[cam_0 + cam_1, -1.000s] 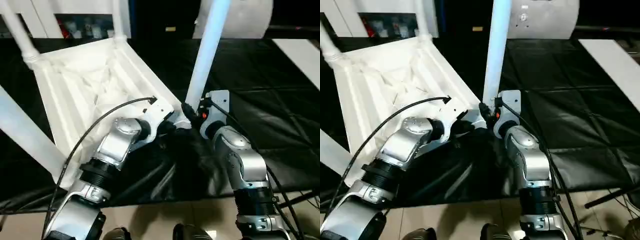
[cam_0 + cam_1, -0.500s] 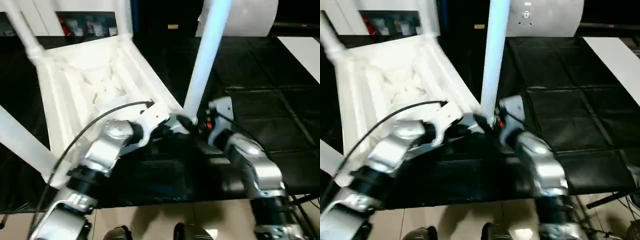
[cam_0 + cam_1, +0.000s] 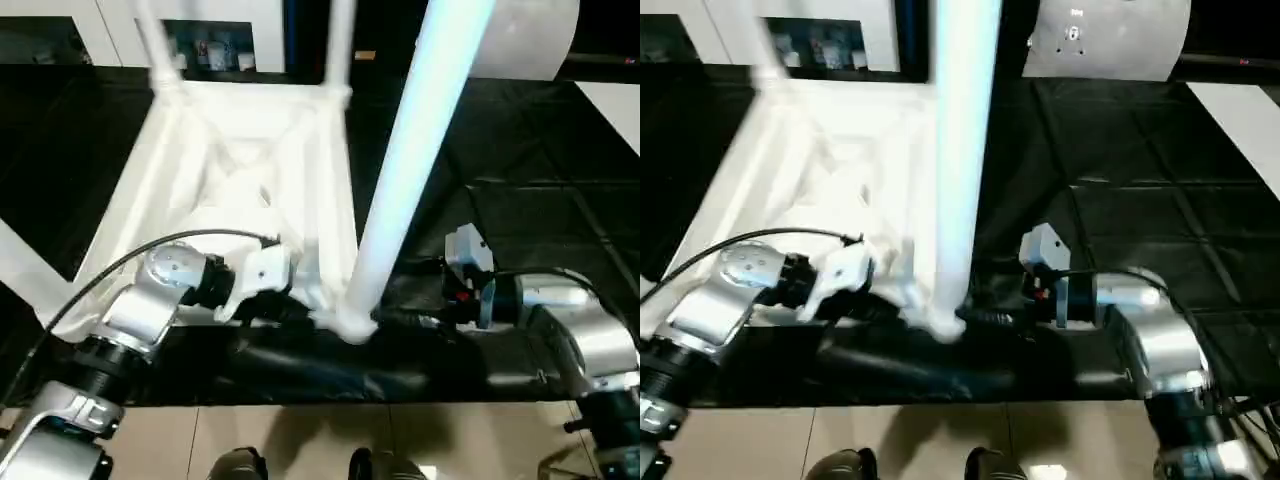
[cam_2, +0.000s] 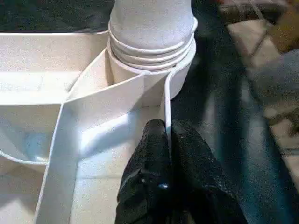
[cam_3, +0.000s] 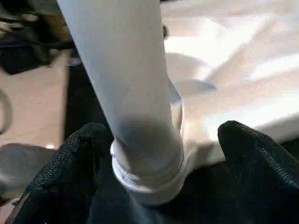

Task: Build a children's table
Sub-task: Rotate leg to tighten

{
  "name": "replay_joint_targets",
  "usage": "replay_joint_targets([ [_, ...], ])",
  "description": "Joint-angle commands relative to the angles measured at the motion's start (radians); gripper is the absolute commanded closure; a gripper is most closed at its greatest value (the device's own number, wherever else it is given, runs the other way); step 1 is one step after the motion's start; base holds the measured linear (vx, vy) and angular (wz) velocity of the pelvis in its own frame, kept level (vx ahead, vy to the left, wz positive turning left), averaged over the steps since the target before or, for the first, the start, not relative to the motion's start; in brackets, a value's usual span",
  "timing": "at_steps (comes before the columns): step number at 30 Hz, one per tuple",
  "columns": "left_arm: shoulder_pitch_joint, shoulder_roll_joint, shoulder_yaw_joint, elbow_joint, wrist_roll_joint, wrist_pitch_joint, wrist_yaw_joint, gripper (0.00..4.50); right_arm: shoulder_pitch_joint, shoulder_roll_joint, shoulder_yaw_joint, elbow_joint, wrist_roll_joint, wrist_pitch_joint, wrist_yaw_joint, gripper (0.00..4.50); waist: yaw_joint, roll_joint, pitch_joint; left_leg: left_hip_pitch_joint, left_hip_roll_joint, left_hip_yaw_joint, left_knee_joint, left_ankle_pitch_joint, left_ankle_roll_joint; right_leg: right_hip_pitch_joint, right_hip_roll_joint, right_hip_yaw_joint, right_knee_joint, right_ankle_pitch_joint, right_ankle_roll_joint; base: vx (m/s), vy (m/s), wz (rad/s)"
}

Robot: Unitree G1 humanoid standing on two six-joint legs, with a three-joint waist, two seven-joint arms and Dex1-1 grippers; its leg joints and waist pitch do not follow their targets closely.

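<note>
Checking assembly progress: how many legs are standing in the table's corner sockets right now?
4, as far as shows: the near leg between the pincers, a far-left leg, a far-right leg, and a leg at the picture's left edge, its socket hidden.

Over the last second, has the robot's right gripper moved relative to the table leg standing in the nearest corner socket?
Yes. The right gripper has backed off to the robot's right of the leg; its fingers now straddle the leg's base with gaps, no longer pressed against it.
</note>
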Motion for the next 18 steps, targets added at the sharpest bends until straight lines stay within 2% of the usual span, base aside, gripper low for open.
replay_joint_targets([
  [1,0.002,-0.002,-0.079,0.007,0.003,-0.028,-0.078,4.50,-0.019,-0.012,0.020,0.014,0.026,0.001,0.064,0.63,0.001,-0.006,-0.069,0.014,0.065,-0.006,-0.050,-0.045,0.152,0.057,-0.083,0.046,-0.047,-0.019,-0.296,0.000,0.000,0.00],
  [4,-0.012,-0.006,-0.084,0.019,0.006,-0.046,-0.100,4.50,-0.036,-0.011,0.050,0.031,0.030,0.005,0.132,0.72,0.007,-0.008,-0.068,0.011,0.064,-0.006,-0.049,-0.053,0.142,0.056,-0.085,0.046,-0.047,-0.042,-0.294,0.000,0.000,0.00],
  [5,-0.016,-0.010,-0.087,0.024,0.008,-0.051,-0.100,4.50,-0.039,-0.011,0.065,0.035,0.029,0.002,0.151,0.91,0.008,-0.008,-0.067,0.011,0.064,-0.006,-0.049,-0.057,0.140,0.056,-0.086,0.046,-0.048,-0.050,-0.292,0.000,0.000,0.00],
  [10,-0.021,-0.019,-0.091,0.034,0.009,-0.061,-0.102,4.50,-0.049,-0.003,0.095,0.048,0.025,-0.003,0.183,1.22,0.015,-0.009,-0.067,0.012,0.064,-0.007,-0.052,-0.084,0.110,0.054,-0.086,0.047,-0.053,-0.109,-0.275,0.000,0.000,0.00],
  [11,-0.021,-0.019,-0.092,0.035,0.008,-0.066,-0.104,4.50,-0.056,0.001,0.108,0.058,0.021,-0.008,0.193,1.50,0.015,-0.007,-0.067,0.013,0.064,-0.008,-0.052,-0.082,0.109,0.054,-0.086,0.047,-0.053,-0.105,-0.275,0.000,0.000,0.00],
  [14,-0.021,-0.018,-0.095,0.040,0.005,-0.075,-0.110,4.50,-0.068,0.006,0.124,0.078,0.016,-0.017,0.213,1.57,0.018,-0.008,-0.069,0.012,0.063,-0.007,-0.050,-0.062,0.116,0.054,-0.085,0.047,-0.049,-0.073,-0.280,0.000,0.000,0.00],
  [16,-0.020,-0.018,-0.095,0.040,0.004,-0.076,-0.111,4.50,-0.071,0.006,0.128,0.082,0.016,-0.014,0.218,1.93,0.023,-0.008,-0.070,0.012,0.064,-0.006,-0.049,-0.041,0.125,0.054,-0.084,0.046,-0.043,-0.036,-0.283,0.000,0.000,0.00],
  [18,-0.022,-0.017,-0.096,0.042,0.004,-0.077,-0.112,4.50,-0.074,0.007,0.131,0.084,0.018,-0.010,0.223,2.02,0.023,-0.008,-0.070,0.011,0.063,-0.006,-0.048,-0.041,0.129,0.054,-0.084,0.045,-0.044,-0.035,-0.285,0.000,0.000,0.00],
])
